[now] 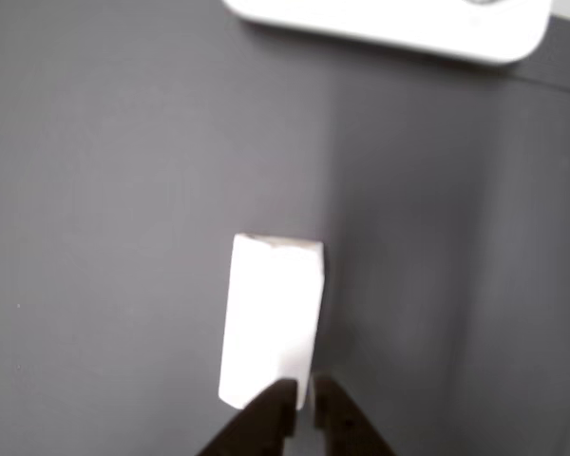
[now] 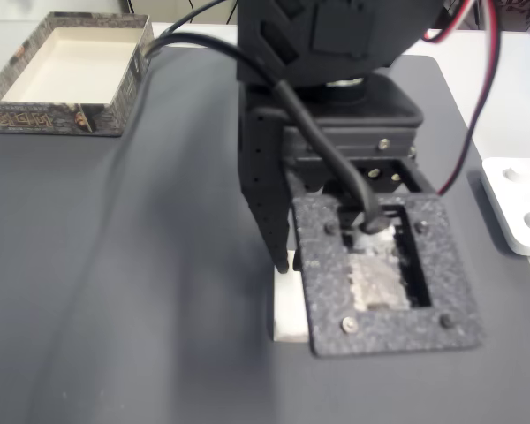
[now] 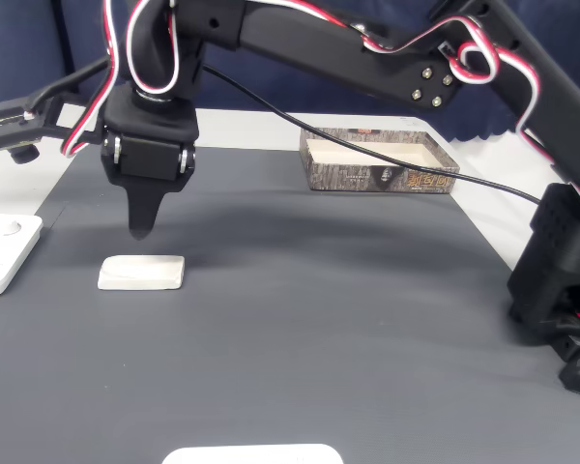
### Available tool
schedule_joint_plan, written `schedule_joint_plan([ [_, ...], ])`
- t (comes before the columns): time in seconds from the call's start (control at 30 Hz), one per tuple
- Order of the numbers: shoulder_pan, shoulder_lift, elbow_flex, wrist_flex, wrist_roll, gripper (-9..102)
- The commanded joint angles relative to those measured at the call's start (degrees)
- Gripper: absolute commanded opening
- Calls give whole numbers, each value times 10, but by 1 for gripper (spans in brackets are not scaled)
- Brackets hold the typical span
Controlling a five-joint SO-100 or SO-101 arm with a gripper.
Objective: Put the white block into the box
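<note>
The fingers point(image 1: 302, 388) hung nearly clenched, empty, above the block point(image 1: 270, 318), which looked light, stiff and best pinched across its narrow width.

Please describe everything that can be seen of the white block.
The white block is a plain, flat rectangular piece, longer than wide, with slightly scuffed edges at one end. It looks solid and matte. It lies flat on the dark grey mat, far from the box. The gripper hangs just above it, apparently not touching, its tips close together. In a fixed view the arm covers most of the block.
</note>
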State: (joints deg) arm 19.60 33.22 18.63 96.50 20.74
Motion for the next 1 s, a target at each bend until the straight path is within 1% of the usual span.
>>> schedule_joint_plan([
  [0.0,11,15,-27,1,-7,-1],
  [0.07,13,16,-27,1,-8,3],
  [0.13,16,17,-27,1,-8,10],
  [0.27,24,21,-30,0,2,20],
  [0.4,33,25,-25,0,-3,28],
  [0.6,33,23,-27,0,-3,31],
  [0.97,33,9,-28,-5,-5,31],
])
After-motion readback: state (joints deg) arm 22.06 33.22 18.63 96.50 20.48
